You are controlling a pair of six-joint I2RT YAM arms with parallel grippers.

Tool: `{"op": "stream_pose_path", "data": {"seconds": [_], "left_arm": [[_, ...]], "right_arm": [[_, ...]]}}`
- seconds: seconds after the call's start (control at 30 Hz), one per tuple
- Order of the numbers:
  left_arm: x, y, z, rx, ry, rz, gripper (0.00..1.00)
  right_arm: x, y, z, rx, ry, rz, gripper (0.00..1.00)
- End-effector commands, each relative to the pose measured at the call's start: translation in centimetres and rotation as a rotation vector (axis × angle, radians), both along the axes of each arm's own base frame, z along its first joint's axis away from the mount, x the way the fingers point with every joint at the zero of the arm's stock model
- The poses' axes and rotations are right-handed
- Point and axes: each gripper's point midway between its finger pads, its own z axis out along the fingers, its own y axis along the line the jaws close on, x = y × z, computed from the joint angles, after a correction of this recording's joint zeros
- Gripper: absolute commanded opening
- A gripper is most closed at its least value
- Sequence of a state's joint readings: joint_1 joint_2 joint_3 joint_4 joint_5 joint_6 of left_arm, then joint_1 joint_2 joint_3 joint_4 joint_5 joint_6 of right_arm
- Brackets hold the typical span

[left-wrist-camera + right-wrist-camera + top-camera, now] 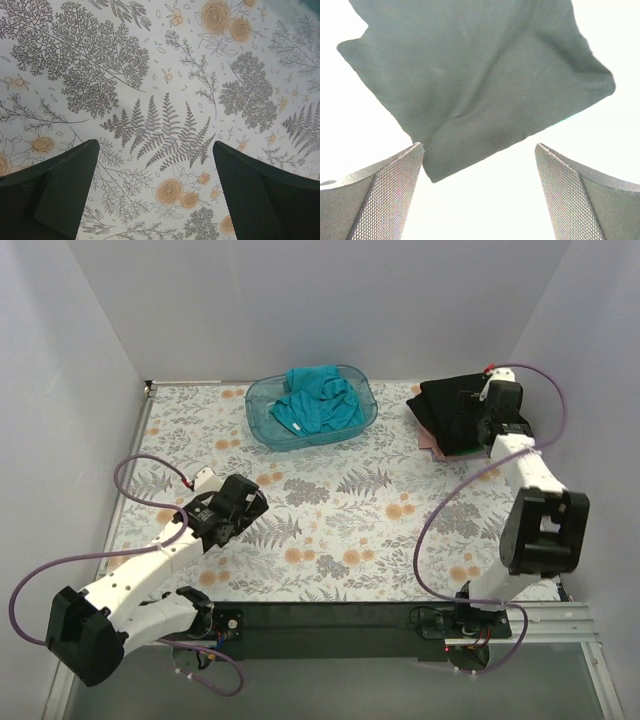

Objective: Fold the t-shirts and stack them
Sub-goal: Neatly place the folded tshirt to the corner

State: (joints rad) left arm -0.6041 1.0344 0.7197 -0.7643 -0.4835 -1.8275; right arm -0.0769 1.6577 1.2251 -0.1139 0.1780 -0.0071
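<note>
A folded black t-shirt (450,412) lies at the back right of the table on top of a pinkish cloth edge (432,445). It fills the upper part of the right wrist view (480,80). My right gripper (492,412) hovers over its right side, open and empty (479,165). A teal t-shirt (315,400) lies crumpled in the translucent blue tub (262,425) at the back centre. My left gripper (250,502) is open and empty over the floral tablecloth at the left (156,165). A green cloth edge shows under the black t-shirt.
The floral tablecloth (360,520) covers the table. White walls close in the left, back and right. A black bar (330,618) runs along the near edge between the arm bases. Purple cables loop beside each arm.
</note>
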Motion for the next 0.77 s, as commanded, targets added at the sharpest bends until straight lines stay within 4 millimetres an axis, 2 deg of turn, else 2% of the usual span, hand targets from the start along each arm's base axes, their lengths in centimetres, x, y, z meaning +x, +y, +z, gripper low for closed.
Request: {"op": "stream_pose_path", "data": {"seconds": [0.0, 0.03, 0.1, 0.13, 0.17, 0.2, 0.23, 0.27, 0.3, 0.33, 0.37, 0.43, 0.47, 0.5, 0.6, 0.73], "left_arm": [[0.1, 0.9, 3.0, -0.023, -0.054, 0.063, 0.98], [0.1, 0.8, 3.8, -0.035, -0.065, 0.064, 0.98], [-0.3, 1.1, 4.8, -0.044, -0.074, 0.068, 0.98], [-0.4, 1.2, 5.2, -0.047, -0.077, 0.069, 0.98], [-0.8, 1.5, 5.7, -0.047, -0.076, 0.076, 0.98], [-1.0, 1.6, 5.9, -0.053, -0.077, 0.08, 0.98], [-1.4, 1.7, 6.5, -0.071, -0.091, 0.078, 0.98], [-1.8, 1.9, 6.4, -0.071, -0.087, 0.076, 0.98], [-2.0, 2.0, 6.4, -0.078, -0.087, 0.074, 0.98], [-2.4, 2.2, 6.6, -0.089, -0.099, 0.073, 0.98], [-2.8, 2.4, 6.2, -0.092, -0.092, 0.077, 0.98], [-3.2, 2.1, 6.0, -0.127, -0.092, 0.075, 0.98], [-3.3, 1.3, 5.8, -0.169, -0.106, 0.032, 0.98], [-3.4, 0.9, 5.8, -0.192, -0.114, 0.017, 0.98], [-3.6, 0.7, 5.7, -0.229, -0.136, 0.01, 0.98], [-4.1, 1.6, 6.0, -0.215, -0.13, 0.053, 0.98]], "right_arm": [[-3.8, 2.7, 5.7, 0.145, -0.129, 0.01, 0.98], [-6.7, 3.9, 5.1, 0.169, -0.128, 0.026, 0.98], [-9.4, 5.6, 4.8, 0.201, -0.145, 0.049, 0.98], [-11.5, 7.8, 5.9, 0.236, -0.183, 0.092, 0.98], [-13.3, 9.0, 3.9, 0.272, -0.143, 0.119, 0.98], [-14.7, 9.8, 3.2, 0.305, -0.127, 0.136, 0.98], [-16.3, 10.8, 4.2, 0.36, -0.166, 0.15, 0.99], [-18.1, 11.4, 1.6, 0.398, -0.105, 0.164, 0.98], [-19.0, 11.6, 1.3, 0.419, -0.11, 0.166, 0.99], [-20.0, 11.9, 1.9, 0.442, -0.153, 0.186, 0.98], [-21.0, 11.6, -0.1, 0.455, -0.121, 0.151, 0.98], [-22.1, 11.2, -0.6, 0.487, -0.153, 0.098, 0.98], [-22.6, 11.4, -1.0, 0.503, -0.15, 0.102, 0.98], [-23.2, 11.6, -2.2, 0.512, -0.135, 0.108, 0.98], [-23.8, 11.8, -2.0, 0.507, -0.182, 0.152, 0.98], [-24.4, 11.7, -0.1, 0.487, -0.26, 0.191, 0.99]]}}
